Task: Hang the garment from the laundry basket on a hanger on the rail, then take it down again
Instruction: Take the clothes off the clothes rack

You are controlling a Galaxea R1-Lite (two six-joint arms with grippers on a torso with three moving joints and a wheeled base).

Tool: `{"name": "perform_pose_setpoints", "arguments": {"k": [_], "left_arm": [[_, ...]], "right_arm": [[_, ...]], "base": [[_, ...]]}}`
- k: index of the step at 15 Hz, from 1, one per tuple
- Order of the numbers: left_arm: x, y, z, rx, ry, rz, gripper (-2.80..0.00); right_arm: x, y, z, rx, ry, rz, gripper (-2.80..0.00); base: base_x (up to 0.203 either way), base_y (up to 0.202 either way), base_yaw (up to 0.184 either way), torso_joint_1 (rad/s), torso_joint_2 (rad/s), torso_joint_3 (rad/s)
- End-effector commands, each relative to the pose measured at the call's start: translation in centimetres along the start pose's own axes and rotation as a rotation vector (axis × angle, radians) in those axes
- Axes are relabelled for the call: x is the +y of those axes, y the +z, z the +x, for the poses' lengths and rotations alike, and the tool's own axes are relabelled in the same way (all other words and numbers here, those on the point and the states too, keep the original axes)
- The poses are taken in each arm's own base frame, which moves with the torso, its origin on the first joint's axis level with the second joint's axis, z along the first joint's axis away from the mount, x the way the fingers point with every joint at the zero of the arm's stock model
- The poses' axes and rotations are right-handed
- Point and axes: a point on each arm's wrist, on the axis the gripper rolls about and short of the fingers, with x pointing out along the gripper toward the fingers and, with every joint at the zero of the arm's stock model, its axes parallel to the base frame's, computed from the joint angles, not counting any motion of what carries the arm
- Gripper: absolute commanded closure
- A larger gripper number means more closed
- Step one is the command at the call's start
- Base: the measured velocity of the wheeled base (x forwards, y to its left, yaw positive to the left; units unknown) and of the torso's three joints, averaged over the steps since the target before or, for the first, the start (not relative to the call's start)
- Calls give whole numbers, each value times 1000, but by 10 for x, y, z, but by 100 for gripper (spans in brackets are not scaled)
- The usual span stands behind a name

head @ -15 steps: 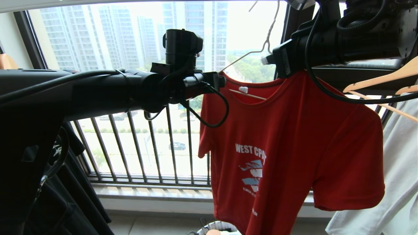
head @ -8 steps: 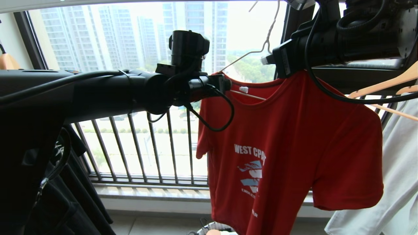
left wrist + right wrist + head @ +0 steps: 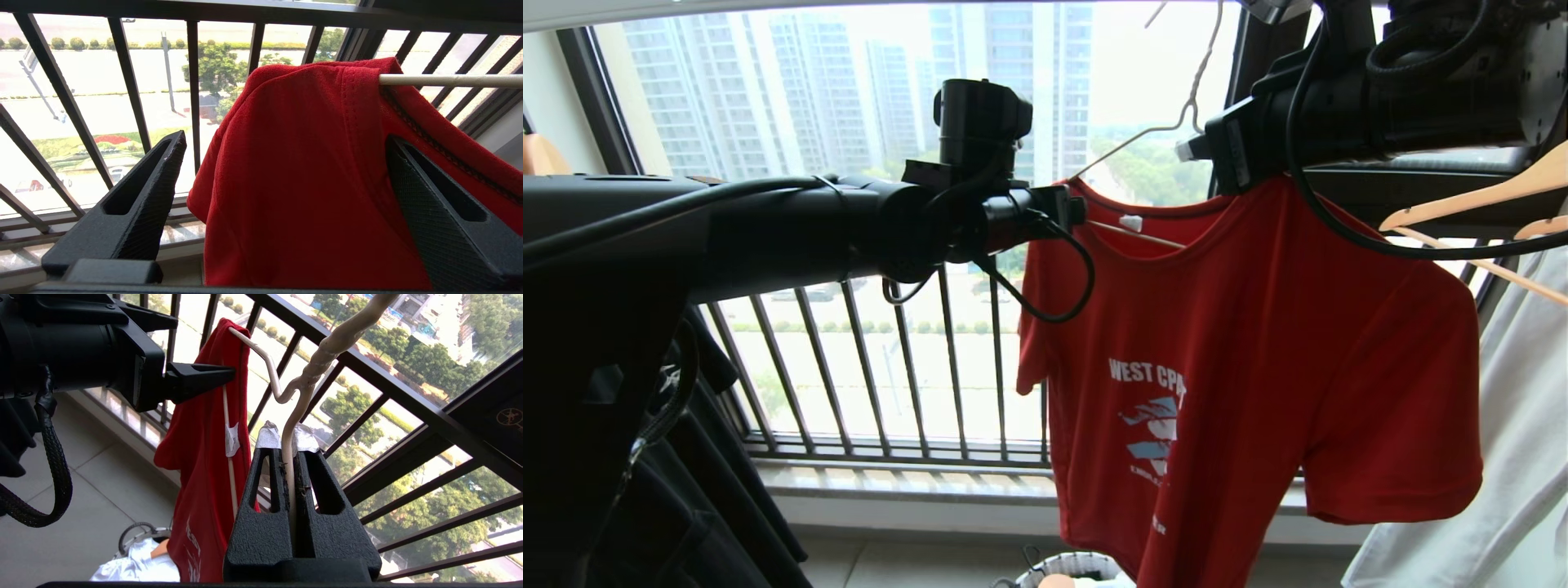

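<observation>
Red garment [image 3: 1258, 367] hangs on the hanger [image 3: 261, 355] before the window railing [image 3: 890, 367], above the laundry basket [image 3: 1070, 567]. Right gripper [image 3: 288, 451] is clamped on the hanger wire below its twisted neck. Left gripper [image 3: 282, 179], jaws spread wide, straddles the garment's shoulder, gripping nothing.

The hanger [image 3: 1176, 122] hook's top and the laundry basket [image 3: 1066, 567] are cut off.

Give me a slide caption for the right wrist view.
Right gripper clamps the wire hanger carrying the red T-shirt; open left gripper at its shoulder.
</observation>
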Motion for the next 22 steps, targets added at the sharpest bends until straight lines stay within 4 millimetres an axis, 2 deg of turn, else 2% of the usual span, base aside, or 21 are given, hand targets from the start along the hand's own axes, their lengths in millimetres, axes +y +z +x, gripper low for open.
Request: {"name": "perform_pose_setpoints", "arguments": {"k": [1,2,10,13,17,22], "left_arm": [[0,3,-3,-10,0,-3,-280],[0,4,-2,-13,1,-4,0],[0,4,-3,-17,-2,-6,0],[-3,12,-11,-35,-17,-12,0],[-38,17,-29,-82,-114,-17,0],[-56,26,-51,-98,-178,-26,0]], "right_arm": [[0,0,1,3,1,-2,0],[0,0,1,4,0,-2,0],[1,-1,1,5,2,-2,0],[1,-1,2,8,3,-3,0],[1,-2,5,12,4,-3,0],[1,-2,5,12,4,-2,0]], "base": [[0,0,0,0,0,0],[0,0,0,0,0,0],[0,0,0,0,0,0],[0,0,0,0,0,0],[0,0,0,0,0,0],[0,0,0,0,0,0]]}}
